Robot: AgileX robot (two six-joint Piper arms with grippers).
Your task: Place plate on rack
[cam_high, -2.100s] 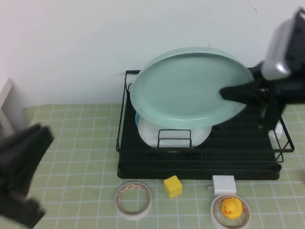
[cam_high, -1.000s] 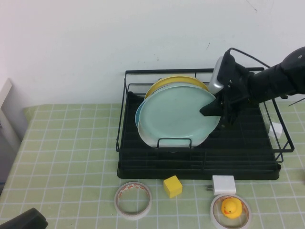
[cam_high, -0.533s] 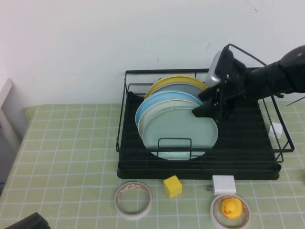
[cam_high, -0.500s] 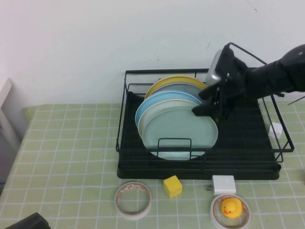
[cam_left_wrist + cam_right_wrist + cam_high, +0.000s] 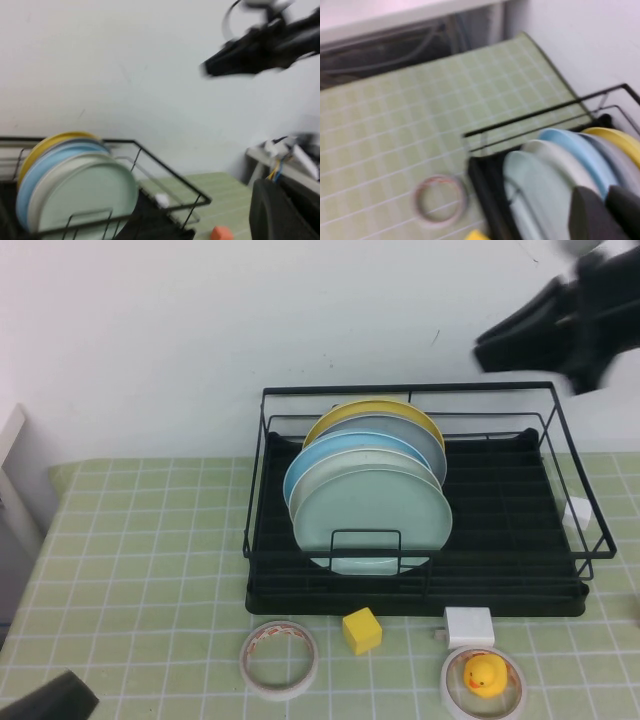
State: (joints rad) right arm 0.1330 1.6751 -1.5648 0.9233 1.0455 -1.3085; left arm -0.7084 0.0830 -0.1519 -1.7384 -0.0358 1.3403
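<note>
The pale mint-green plate (image 5: 372, 518) stands upright at the front of a row of plates in the black wire rack (image 5: 262, 502). Nothing touches it. It also shows in the left wrist view (image 5: 86, 196) and the right wrist view (image 5: 536, 196). My right gripper (image 5: 512, 340) is nearly shut and empty, raised high above the rack's back right corner, well clear of the plate. In its own view its dark fingertips (image 5: 590, 215) hang above the plates. My left gripper (image 5: 40, 702) is high above the near left corner of the table, far from the rack.
White, light blue, grey and yellow plates (image 5: 372, 412) stand behind the mint one. In front of the rack lie a tape roll (image 5: 280, 658), a yellow cube (image 5: 362, 630), a white adapter (image 5: 469, 625) and a rubber duck (image 5: 487, 677) inside a tape ring.
My right gripper has let go of the plate and risen up and to the right, away from the rack. The plate has settled upright in the front slot.
</note>
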